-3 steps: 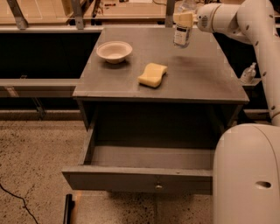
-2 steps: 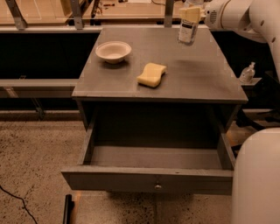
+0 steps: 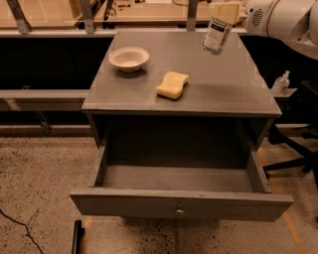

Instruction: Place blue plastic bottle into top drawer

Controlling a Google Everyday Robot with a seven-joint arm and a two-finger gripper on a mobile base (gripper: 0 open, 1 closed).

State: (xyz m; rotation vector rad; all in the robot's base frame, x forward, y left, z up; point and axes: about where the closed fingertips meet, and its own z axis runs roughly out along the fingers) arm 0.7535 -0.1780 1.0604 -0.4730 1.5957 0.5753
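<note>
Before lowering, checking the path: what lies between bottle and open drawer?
Camera view: bare cabinet top; sponge lies left. Gripper, top right, holds the blue plastic bottle.

Top edge of picture cuts off cap of bottle (image 3: 215,35).

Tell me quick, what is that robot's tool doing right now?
Tool: closed on the bottle, holding it up over the back right of the cabinet top.

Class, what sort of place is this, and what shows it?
Probably a robotics lab: the gripper, top right, holds the blue plastic bottle above a grey cabinet with its top drawer open; workbenches stand behind.
</note>
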